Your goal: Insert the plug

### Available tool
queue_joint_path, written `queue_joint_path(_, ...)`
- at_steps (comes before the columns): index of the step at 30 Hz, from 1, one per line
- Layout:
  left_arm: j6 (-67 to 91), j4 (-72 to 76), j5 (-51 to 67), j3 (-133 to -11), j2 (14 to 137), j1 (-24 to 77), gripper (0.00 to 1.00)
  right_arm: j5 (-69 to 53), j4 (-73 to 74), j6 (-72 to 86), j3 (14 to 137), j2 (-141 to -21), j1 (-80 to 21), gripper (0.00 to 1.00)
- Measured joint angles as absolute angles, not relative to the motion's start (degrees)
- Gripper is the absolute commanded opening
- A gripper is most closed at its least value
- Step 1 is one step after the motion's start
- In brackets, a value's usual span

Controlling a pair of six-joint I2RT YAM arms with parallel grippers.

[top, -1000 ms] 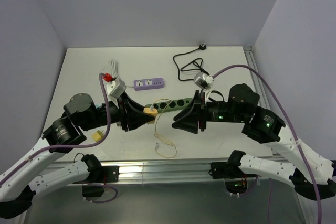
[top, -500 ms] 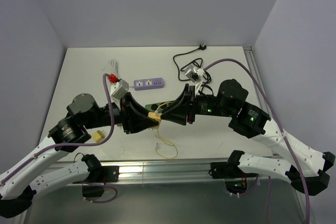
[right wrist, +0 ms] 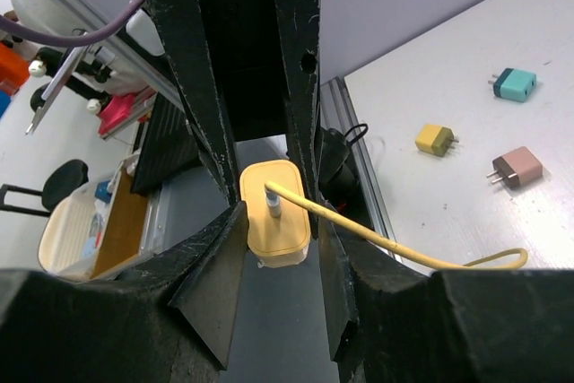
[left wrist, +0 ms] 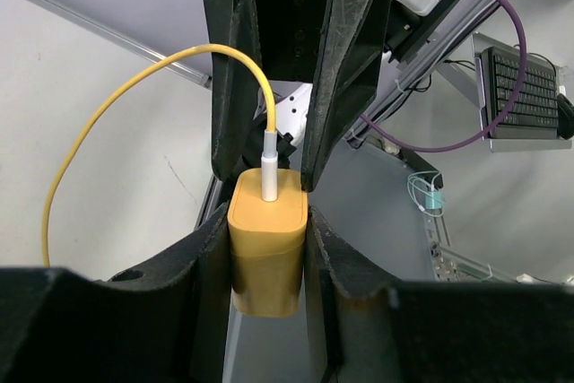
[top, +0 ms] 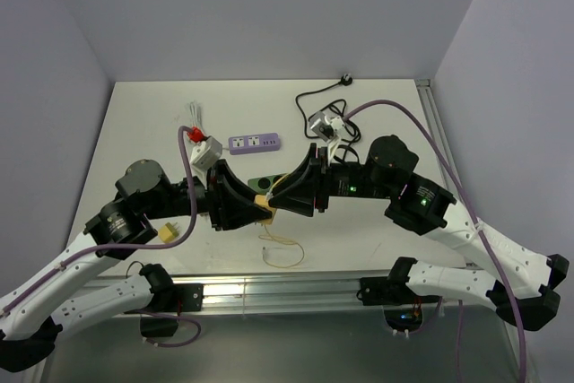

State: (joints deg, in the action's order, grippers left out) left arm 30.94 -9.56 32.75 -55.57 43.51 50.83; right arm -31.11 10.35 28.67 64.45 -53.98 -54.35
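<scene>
Clamping the yellow plug (left wrist: 266,262), left gripper (left wrist: 265,226) hides its prongs.

The plug (left wrist: 266,253) has its prongs hidden in both wrist views. From above, the arms (top: 359,187) meeting over the plug cover most of the green strip (top: 266,180), some of its sockets out of sight.

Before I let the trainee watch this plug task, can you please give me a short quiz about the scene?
1. True or false: the left gripper is shut on the yellow charger.
2. The cable plugged into the charger is: A yellow, B black, C purple.
3. In the right wrist view, how many small loose plugs lie on the table?
Key: 1 true; 2 A; 3 three.
</scene>
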Motion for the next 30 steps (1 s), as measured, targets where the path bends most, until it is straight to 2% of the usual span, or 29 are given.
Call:
queue_joint_path(15,30.87,-11.07,33.45,-55.57,43.55,50.85,0.00,-32.84,9.85,27.83,62.48,-53.60,-55.66,0.45)
queue_joint_path(22,30.89,-11.44,34.59,-55.57,43.22,50.89,0.00,-34.06,9.58,27.35,62.24,-53.54,-55.86,0.41)
queue_joint_path(23,30.92,-11.42,34.74,-55.57,43.16,50.94,0.00,-34.37,9.45,27.29,62.24,-53.58,-55.88,0.40)
queue_joint_path(26,30.92,-11.49,35.24,-55.57,42.96,51.00,0.00,-35.42,9.10,26.87,62.24,-53.78,-55.90,0.24)
queue_joint_path(29,30.92,-11.49,35.79,-55.57,42.94,51.05,0.00,-36.36,8.78,26.70,62.24,-53.95,-55.90,0.03)
queue_joint_path(30,30.92,-11.49,35.92,-55.57,42.94,51.05,0.00,-36.53,8.75,26.68,62.24,-53.95,-55.90,0.00)
